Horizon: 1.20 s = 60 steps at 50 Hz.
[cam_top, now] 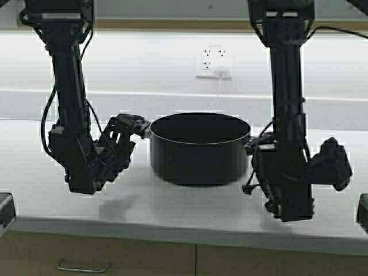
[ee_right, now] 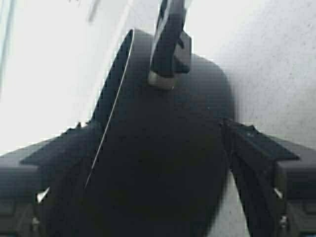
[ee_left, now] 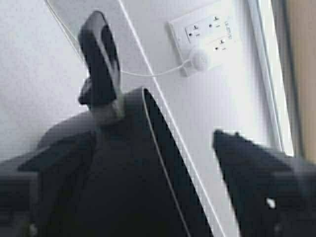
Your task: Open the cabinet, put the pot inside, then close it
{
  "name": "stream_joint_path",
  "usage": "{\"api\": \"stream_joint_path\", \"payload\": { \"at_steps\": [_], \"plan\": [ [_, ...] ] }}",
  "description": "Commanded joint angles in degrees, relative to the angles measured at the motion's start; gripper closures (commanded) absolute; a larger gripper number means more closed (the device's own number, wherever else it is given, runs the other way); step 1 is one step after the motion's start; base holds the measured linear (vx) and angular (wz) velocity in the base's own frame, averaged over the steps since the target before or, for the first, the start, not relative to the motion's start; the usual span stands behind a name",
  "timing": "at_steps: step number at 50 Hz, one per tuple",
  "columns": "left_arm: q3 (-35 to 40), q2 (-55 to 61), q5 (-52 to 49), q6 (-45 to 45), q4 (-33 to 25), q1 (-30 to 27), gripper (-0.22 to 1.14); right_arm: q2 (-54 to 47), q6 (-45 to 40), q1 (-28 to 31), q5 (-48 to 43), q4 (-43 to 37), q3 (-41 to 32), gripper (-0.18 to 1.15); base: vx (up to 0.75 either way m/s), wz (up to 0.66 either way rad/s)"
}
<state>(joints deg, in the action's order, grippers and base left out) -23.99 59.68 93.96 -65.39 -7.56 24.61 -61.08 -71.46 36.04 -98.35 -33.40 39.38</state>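
The black pot (cam_top: pixel 199 148) stands lidless on the white counter (cam_top: pixel 34 190), between my two arms. My left gripper (cam_top: pixel 131 127) is open beside the pot's left loop handle (cam_top: pixel 146 130); in the left wrist view (ee_left: pixel 155 138) its fingers are spread wide, with the pot wall (ee_left: pixel 123 182) between them and the handle (ee_left: pixel 101 61) beyond the tips. My right gripper (cam_top: pixel 253 148) is open at the pot's right side; in the right wrist view (ee_right: pixel 155 126) its fingers straddle the pot (ee_right: pixel 163 163) below the other handle (ee_right: pixel 168 44). The cabinet's fronts are partly in view below the counter.
A tan strip (cam_top: pixel 172 25) runs along the top above the white wall. A wall socket (cam_top: pixel 214 62) with a white plug and cable sits behind the pot. Below the counter's front edge is a base drawer with a horizontal handle (cam_top: pixel 83 267).
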Motion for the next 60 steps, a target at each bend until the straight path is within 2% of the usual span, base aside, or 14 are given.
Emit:
{"api": "stream_joint_path", "payload": {
  "at_steps": [1, 13, 26, 40, 60],
  "plan": [
    [6.7, 0.7, -3.3, 0.0, -0.1, -1.8, -0.10, -0.7, 0.1, -1.8, -0.6, -0.1, -4.4, -0.06, 0.01, -0.01],
    [14.3, 3.4, -8.3, -0.1, 2.6, -4.7, -0.10, -2.8, 1.1, -5.7, -0.6, 3.1, -9.9, -0.06, 0.00, 0.00],
    [14.2, 3.0, -9.6, 0.4, 2.9, -4.7, -0.10, -5.0, -0.1, -9.6, -0.6, 5.6, -15.6, -0.06, 0.02, -0.01],
    [13.4, 1.7, -12.8, 0.4, 2.4, -4.7, -0.07, -6.2, -0.2, -10.3, -0.4, 6.1, -19.1, -0.06, 0.03, -0.02],
    [13.4, 1.3, -13.4, 0.2, 2.0, -4.7, -0.07, -7.3, -3.0, -10.4, -0.2, 8.5, -19.5, -0.05, 0.02, -0.01]
  ]
}}
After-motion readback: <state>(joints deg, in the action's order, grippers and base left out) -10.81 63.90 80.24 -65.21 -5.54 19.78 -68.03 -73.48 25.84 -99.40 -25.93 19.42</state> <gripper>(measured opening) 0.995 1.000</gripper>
